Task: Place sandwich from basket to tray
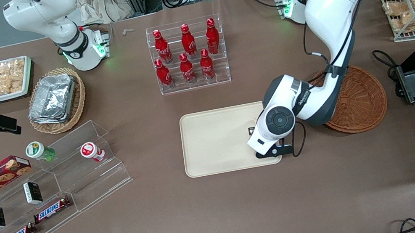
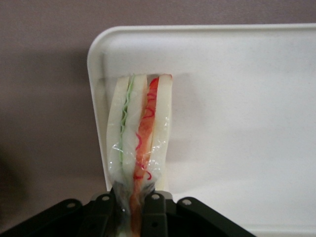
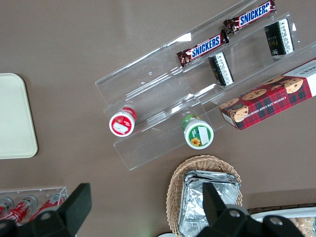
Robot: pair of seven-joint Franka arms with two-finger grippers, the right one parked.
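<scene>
The jaws are closed tight on the narrow end of the sandwich (image 2: 140, 143), one black finger (image 2: 104, 213) pressed against each side of its clear wrapper, so the gripper (image 2: 129, 207) has a firm pinch on it. The sandwich stands on edge between the fingers, its cut face showing a green layer and a red layer between pale slices of bread. It hangs over the tray (image 2: 237, 123), close to one rounded corner, and its shadow falls on the tray's surface just beside the rim; whether it touches the tray cannot be told. In the front view the gripper (image 1: 252, 131) sits over the tray (image 1: 212, 141), at the tray end nearest the working arm, mostly hidden by the white wrist above it. The basket (image 1: 359, 102) lies just beside the tray, toward the working arm's end of the table, partly covered by the arm, and nothing shows in the part of it that can be seen. Farther from the front camera than the tray stands a clear rack of red bottles (image 1: 188, 53). Toward the parked arm's end of the table from the tray is a clear stepped shelf (image 1: 72, 174) with chocolate bars (image 1: 53, 208) on it.
</scene>
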